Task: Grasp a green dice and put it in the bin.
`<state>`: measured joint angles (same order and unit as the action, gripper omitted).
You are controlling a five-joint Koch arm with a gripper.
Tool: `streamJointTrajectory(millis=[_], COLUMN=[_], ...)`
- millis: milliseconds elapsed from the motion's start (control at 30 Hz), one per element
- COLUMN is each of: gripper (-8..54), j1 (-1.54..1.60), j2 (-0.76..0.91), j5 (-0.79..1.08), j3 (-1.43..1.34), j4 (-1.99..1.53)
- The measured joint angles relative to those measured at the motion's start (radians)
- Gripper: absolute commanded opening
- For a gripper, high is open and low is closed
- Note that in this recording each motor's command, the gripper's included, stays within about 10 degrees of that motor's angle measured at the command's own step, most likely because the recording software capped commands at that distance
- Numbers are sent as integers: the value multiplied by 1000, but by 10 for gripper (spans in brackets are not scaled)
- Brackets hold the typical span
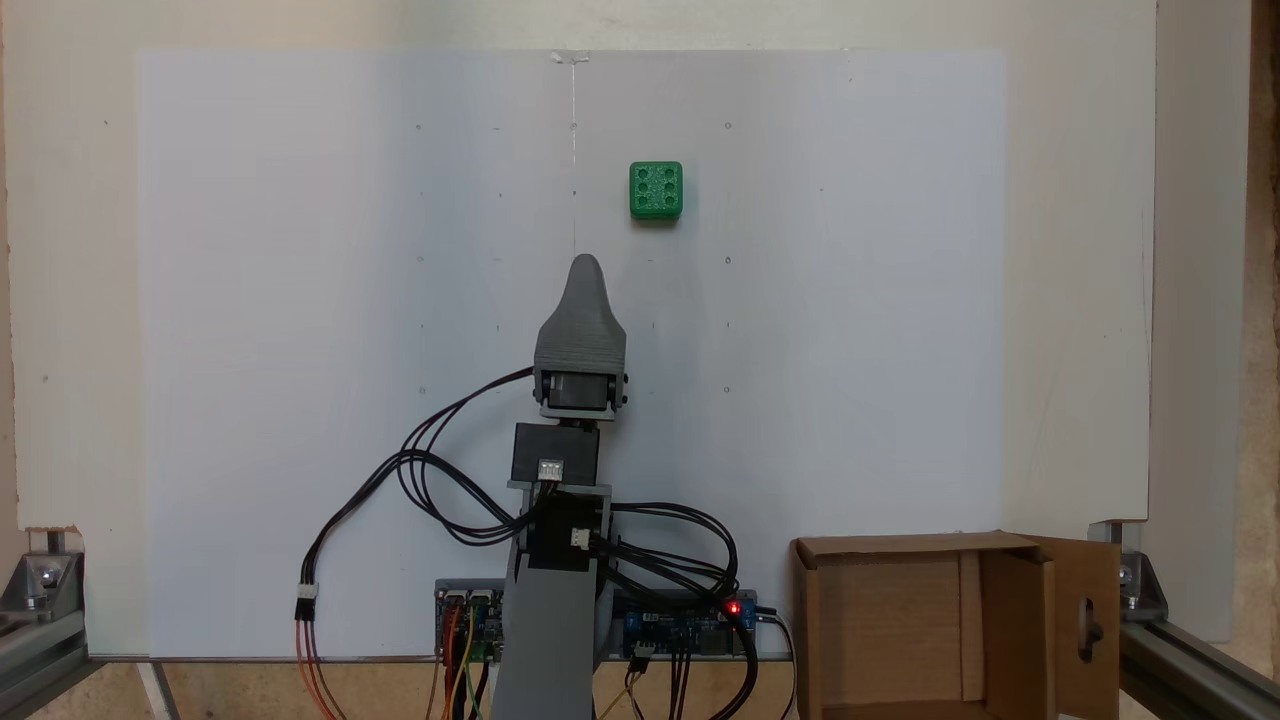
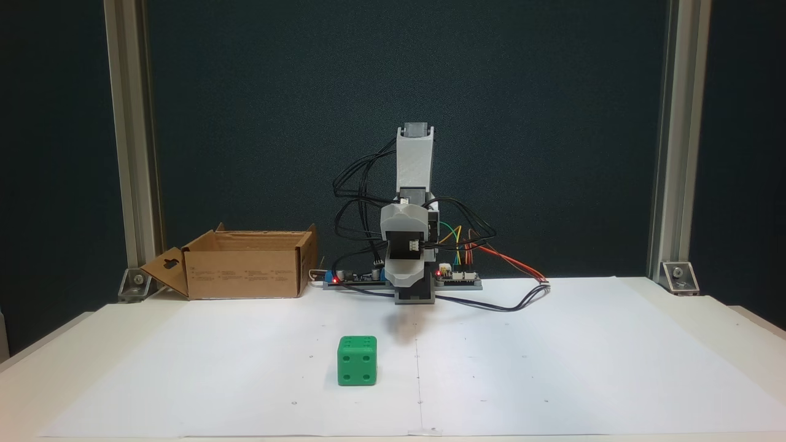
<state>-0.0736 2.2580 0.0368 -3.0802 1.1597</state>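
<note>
Where white paper [image 1: 300,300] covers the table, the green dice [image 1: 656,190] sits alone.

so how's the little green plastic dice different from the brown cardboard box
The small bright green plastic dice is a solid cube with rounded corners and round pips; the brown corrugated cardboard box is much larger, open-topped and has upright flaps. The dice sits mid-sheet; the box stands beside the arm's base. Both are boxy and rest untouched.

grey printed arm [image 1: 580,330], looping black cables [image 1: 440,470].
</note>
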Motion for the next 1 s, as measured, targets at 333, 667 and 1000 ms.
streamJointTrajectory(millis=[333, 667, 1000], gripper=[432, 432, 436], j1=[26, 34, -25], j2=[0, 0, 0], j5=[0, 0, 0], j3=[0, 3, 100], j4=[-12, -97, -377])
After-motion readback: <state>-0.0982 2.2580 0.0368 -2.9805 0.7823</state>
